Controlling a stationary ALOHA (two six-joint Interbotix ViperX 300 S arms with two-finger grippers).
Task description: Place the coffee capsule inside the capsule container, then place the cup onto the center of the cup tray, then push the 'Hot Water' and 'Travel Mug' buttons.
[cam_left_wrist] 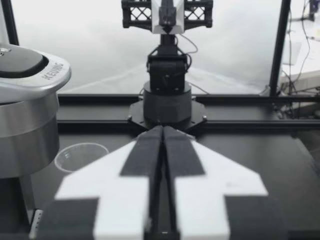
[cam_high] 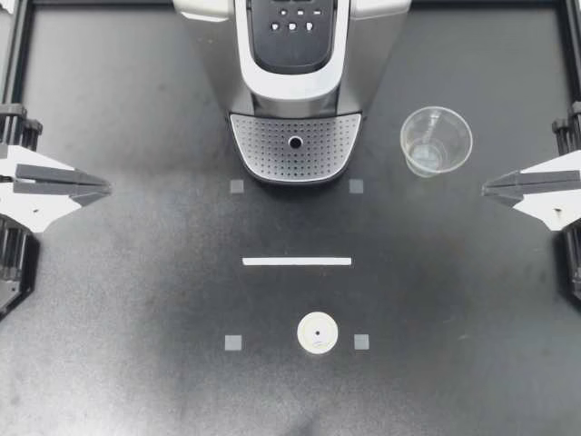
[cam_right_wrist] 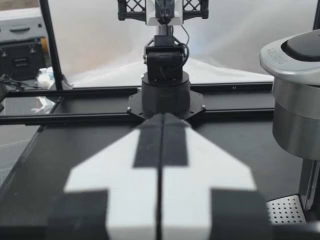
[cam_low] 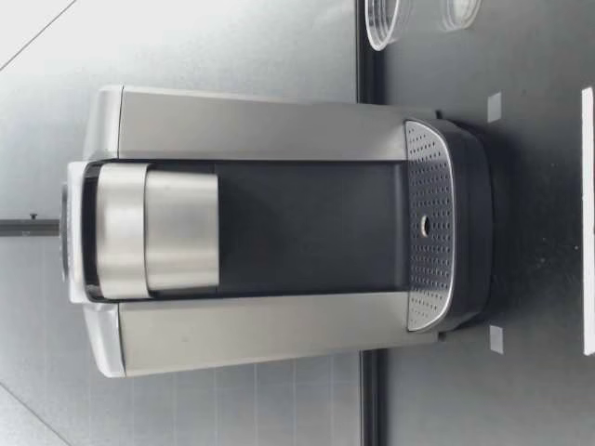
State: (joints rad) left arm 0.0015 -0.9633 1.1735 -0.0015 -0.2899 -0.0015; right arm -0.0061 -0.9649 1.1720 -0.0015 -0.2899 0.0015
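Observation:
A white coffee capsule (cam_high: pixel 318 333) lies on the black table near the front, between two grey squares. The silver coffee machine (cam_high: pixel 292 54) stands at the back middle with its perforated cup tray (cam_high: pixel 295 145) in front and its button panel (cam_high: pixel 292 20) on top. A clear plastic cup (cam_high: pixel 436 140) stands upright to the right of the tray; its rim (cam_left_wrist: pixel 80 156) also shows in the left wrist view. My left gripper (cam_high: pixel 105 189) rests shut at the left edge, holding nothing. My right gripper (cam_high: pixel 487 190) rests shut at the right edge, just right of the cup.
A white strip (cam_high: pixel 297 262) lies on the table between the machine and the capsule. Small grey squares (cam_high: pixel 233 342) mark the table around it. Black frame rails (cam_high: pixel 18 54) run along the back and sides. In the low view the machine (cam_low: pixel 270 232) fills the middle.

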